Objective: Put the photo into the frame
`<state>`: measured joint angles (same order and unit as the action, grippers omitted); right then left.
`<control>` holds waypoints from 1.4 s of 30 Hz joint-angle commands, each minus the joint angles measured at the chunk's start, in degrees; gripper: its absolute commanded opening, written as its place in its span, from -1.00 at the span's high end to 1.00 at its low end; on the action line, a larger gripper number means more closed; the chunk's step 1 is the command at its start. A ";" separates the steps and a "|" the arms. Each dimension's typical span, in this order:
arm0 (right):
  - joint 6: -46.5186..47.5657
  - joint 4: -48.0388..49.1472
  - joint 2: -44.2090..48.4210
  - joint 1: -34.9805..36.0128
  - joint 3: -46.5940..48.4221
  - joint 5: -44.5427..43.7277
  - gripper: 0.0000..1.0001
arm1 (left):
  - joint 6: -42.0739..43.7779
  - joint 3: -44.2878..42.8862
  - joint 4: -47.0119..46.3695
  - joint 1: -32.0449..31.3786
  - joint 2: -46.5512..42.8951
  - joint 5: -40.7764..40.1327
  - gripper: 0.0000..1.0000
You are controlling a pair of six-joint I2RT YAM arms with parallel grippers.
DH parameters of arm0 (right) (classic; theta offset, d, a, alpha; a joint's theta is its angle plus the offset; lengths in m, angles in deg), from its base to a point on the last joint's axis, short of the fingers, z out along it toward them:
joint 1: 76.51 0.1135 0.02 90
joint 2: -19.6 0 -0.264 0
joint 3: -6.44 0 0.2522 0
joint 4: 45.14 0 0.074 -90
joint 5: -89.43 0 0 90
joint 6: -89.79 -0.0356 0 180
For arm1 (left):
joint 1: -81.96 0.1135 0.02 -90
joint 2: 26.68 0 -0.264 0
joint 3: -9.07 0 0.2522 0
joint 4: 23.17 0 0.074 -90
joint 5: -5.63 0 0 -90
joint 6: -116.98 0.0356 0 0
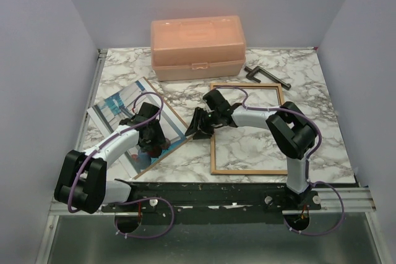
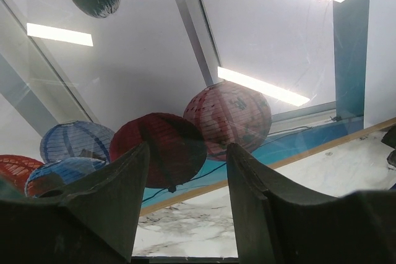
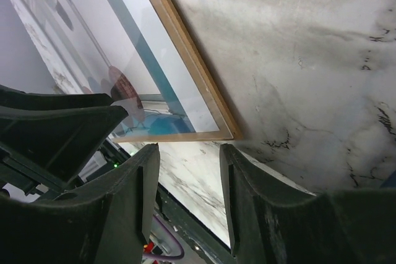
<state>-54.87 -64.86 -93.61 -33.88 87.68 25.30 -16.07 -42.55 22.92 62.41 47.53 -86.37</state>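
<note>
I am at the pick-up step: the glossy rectangular photo (image 1: 120, 106) of white columns over teal water, with red and blue balloons, lies face up at 9 o'clock on the marble-patterned surface (image 1: 309, 91). It is edged by a thin brown strip (image 3: 185, 60) that I take for a backing board beneath it. My left gripper (image 2: 185, 153) hovers low over the balloon end of the print, released, with nothing between the jaws. My right gripper (image 3: 189, 149) is also released and empty, its tips just short of the photo's corner nearest the frame. The thin rectangular frame (image 1: 247, 171) lies flat at 3 o'clock of the photo, well apart from it. Its light tan wood side faces up and bare marble shows through the opening. A peach plastic box (image 1: 198, 47) sits at 12 o'clock. The next move, as I judge it, calls for working a fingertip under the slick sheet's edge at that corner without dragging the board. Then the print must be carried towards 3 o'clock and squared to the opening.
</note>
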 commanded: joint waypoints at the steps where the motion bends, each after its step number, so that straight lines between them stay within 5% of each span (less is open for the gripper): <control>1: -0.33 1.14 2.36 -0.22 -0.24 -0.13 0.01 | 0.41 0.29 -1.31 0.13 1.62 1.64 -0.06; 26: 4.00 -3.89 1.07 -2.16 1.86 -9.07 0.01 | 0.77 -0.45 -1.62 -0.56 2.80 3.64 0.05; 42: 5.02 0.68 -0.70 -4.30 0.72 -4.79 0.02 | 1.21 -3.75 -0.23 -4.00 5.74 3.06 0.05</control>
<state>-51.26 -66.10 -93.00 -36.76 88.34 18.79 -14.87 -45.86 22.77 59.35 51.68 -85.63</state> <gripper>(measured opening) 0.493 0.480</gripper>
